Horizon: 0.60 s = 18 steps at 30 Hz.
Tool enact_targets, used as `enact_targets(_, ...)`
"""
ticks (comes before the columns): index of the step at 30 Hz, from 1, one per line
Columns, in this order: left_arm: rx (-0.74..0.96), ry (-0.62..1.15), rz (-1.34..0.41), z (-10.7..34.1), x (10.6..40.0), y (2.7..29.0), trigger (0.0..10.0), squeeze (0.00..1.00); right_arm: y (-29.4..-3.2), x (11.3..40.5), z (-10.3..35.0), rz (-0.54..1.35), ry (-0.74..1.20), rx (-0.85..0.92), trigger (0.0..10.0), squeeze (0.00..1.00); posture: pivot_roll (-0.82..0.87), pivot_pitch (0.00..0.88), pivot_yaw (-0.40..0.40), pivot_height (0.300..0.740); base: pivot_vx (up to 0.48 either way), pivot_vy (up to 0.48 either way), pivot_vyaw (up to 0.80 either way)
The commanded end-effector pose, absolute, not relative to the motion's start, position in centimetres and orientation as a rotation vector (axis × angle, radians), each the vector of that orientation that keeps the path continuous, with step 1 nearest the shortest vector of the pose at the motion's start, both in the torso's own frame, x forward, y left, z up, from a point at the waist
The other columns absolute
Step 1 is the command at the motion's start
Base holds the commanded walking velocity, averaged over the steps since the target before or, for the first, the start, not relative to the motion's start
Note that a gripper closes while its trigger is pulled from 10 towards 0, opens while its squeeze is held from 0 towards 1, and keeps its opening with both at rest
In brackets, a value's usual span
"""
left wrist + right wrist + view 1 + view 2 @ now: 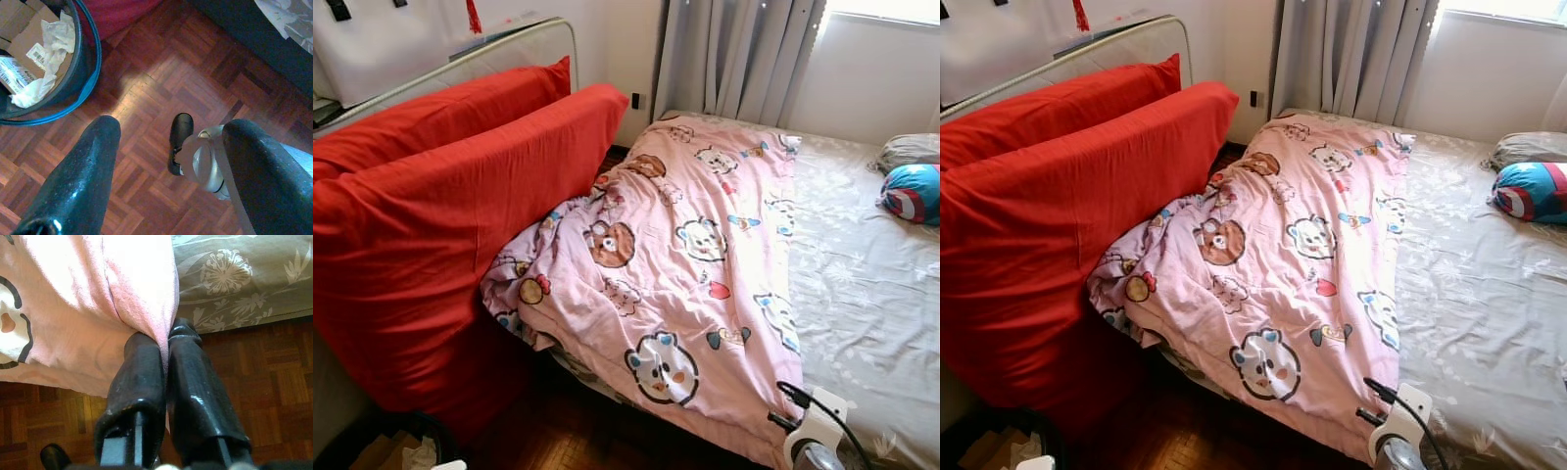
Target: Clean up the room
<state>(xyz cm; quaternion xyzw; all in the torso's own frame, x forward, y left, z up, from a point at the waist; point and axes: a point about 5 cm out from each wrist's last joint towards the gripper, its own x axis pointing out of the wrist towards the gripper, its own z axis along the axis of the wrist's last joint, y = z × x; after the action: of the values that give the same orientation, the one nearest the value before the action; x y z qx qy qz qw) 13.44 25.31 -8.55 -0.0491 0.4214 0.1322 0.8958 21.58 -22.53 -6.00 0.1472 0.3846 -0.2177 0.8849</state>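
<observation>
A pink blanket printed with cartoon animals lies crumpled along the left half of the bed, its near edge hanging over the side. My right gripper is shut on a fold of that edge, where the pink blanket meets the grey flowered sheet. The right wrist shows at the bed's near edge. Low beside me, my left gripper hangs open over the wooden floor with nothing between its fingers.
Two big red pillows lean against the headboard on the left. A blue patterned cushion and a grey one lie at the bed's far right. A dark bin of cardboard and paper stands on the floor by the left gripper. Curtains hang behind.
</observation>
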Motion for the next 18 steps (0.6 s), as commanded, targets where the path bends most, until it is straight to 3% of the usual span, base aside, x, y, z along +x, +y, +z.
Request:
enact_targets(1,-0.092,0.894,0.263,-8.71,13.08,25.3,10.0,0.0,-23.04,21.23,-6.1,-0.477,0.809,0.314,10.0,0.51,0.1,0.022,-0.058,0.74,0.0,0.0,0.0)
enact_targets(10,-0.093,0.893,0.263,-8.7,13.1,25.28,10.0,0.0,-23.07,21.08,-6.19,-0.481,0.821,0.303,10.0,0.52,0.09,0.022,-0.058,0.74,0.0,0.0,0.0)
enact_targets(11,-0.093,0.893,0.264,-8.7,13.1,25.29,10.0,0.0,-23.08,21.08,-6.19,-0.481,0.82,0.303,10.0,0.62,0.09,0.022,-0.058,0.74,0.0,0.0,0.0)
enact_targets(12,-0.093,0.893,0.265,-8.7,13.1,25.29,10.0,0.0,-23.08,21.09,-6.18,-0.481,0.82,0.303,10.0,0.62,0.09,0.022,-0.058,0.74,0.0,0.0,0.0)
enact_targets(13,-0.092,0.893,0.265,-8.7,13.1,25.29,10.0,0.0,-23.09,21.08,-6.18,-0.482,0.82,0.303,10.0,0.69,0.09,0.022,-0.058,0.74,0.0,0.0,0.0)
enact_targets(18,-0.092,0.894,0.267,-8.7,13.13,25.3,10.0,0.0,-23.04,21.05,-6.22,-0.48,0.823,0.299,10.0,0.63,0.09,0.022,-0.057,0.74,0.0,0.0,0.0)
